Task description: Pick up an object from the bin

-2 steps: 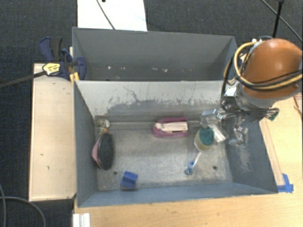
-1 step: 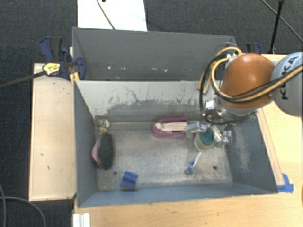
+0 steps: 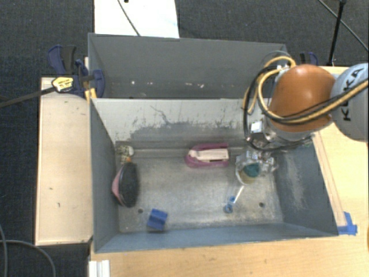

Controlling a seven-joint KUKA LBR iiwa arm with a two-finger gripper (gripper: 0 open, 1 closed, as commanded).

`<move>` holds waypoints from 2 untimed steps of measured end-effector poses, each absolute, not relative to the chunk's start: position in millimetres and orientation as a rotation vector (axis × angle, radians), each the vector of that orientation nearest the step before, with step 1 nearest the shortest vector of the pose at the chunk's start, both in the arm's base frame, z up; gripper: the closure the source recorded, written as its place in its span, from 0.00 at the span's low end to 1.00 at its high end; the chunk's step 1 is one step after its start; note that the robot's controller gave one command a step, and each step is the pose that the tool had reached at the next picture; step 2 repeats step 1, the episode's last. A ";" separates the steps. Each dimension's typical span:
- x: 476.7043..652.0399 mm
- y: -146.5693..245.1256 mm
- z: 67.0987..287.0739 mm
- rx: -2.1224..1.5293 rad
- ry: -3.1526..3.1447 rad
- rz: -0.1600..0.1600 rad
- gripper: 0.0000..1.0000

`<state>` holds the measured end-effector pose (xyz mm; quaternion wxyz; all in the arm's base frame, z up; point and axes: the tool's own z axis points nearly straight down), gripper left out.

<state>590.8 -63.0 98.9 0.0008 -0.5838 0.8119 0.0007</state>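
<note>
My gripper [image 3: 255, 165] hangs low at the right end of the bin, near the back wall. Right under it sits a small round teal and tan thing [image 3: 250, 171], touching or very close to the gripper's tip. From there a thin white stick with a blue end [image 3: 233, 201] runs forward and to the left across the bin floor; whether it is joined to the teal thing I cannot tell. A purple case with a pale pink-white top [image 3: 207, 155] lies to the gripper's left along the back wall.
A black and pink oval brush [image 3: 125, 183] lies against the left wall, with a small metal piece [image 3: 124, 150] in the back left corner. A blue block [image 3: 157, 219] rests near the front left. The arm's orange cover and cables sit above the right wall.
</note>
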 end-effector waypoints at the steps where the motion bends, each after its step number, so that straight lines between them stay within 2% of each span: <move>1: 578.0 -47.8 222.0 -1.835 2.540 -0.008 1.00; 2: 578.0 -47.8 222.0 -1.835 2.540 -0.008 1.00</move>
